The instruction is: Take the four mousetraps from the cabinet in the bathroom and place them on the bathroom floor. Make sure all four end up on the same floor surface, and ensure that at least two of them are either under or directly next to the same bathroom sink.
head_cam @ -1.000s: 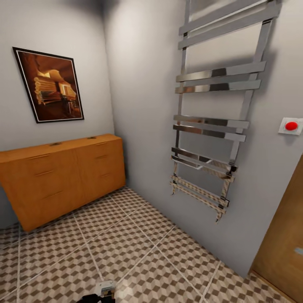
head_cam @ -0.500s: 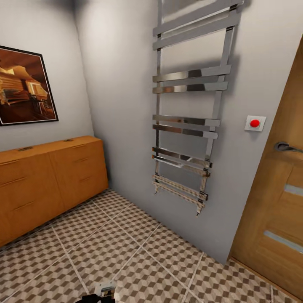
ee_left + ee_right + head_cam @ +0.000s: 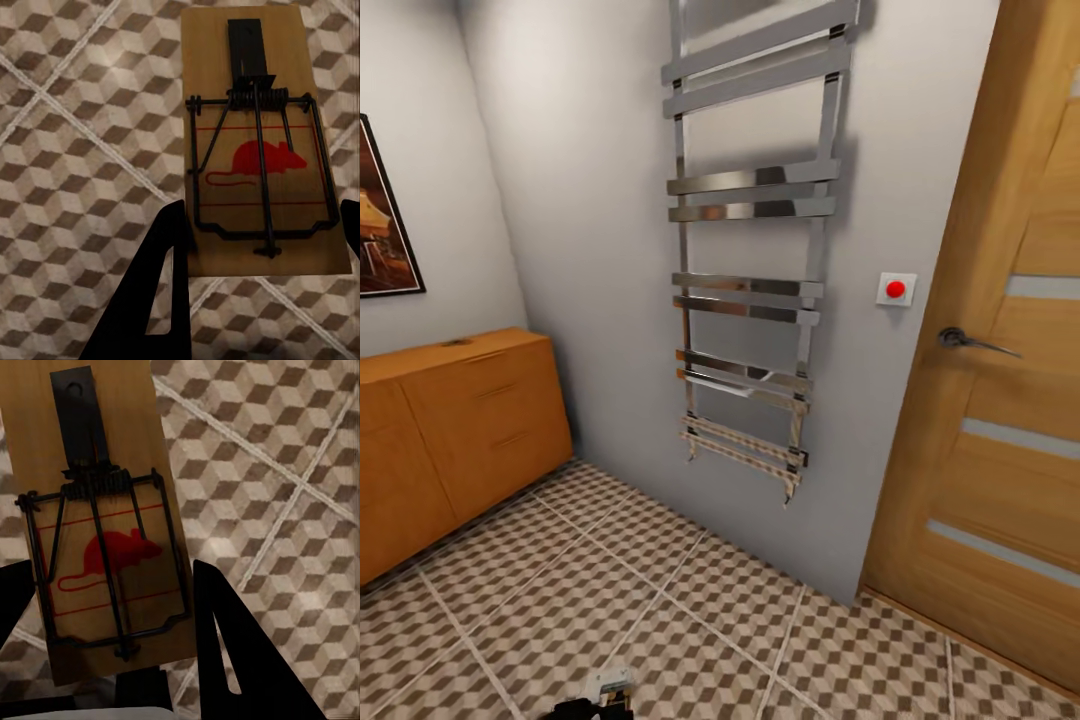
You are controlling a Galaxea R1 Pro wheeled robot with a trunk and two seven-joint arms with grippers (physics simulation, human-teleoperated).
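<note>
Left wrist view: a mousetrap (image 3: 259, 142) sits clamped in the left pincer (image 3: 262, 240) above the tiled floor (image 3: 82, 135). The right pincer (image 3: 105, 615) likewise grips a second mousetrap (image 3: 105, 525). Since a second ago the head camera has swung right: the cabinet (image 3: 450, 430) now sits at the left edge, the towel rail (image 3: 750, 250) nearer centre, the door (image 3: 1000, 350) in fuller view.

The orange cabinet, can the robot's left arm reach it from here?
Probably not. The cabinet stands off across the bathroom floor, and the left gripper already grips a mousetrap.
</note>
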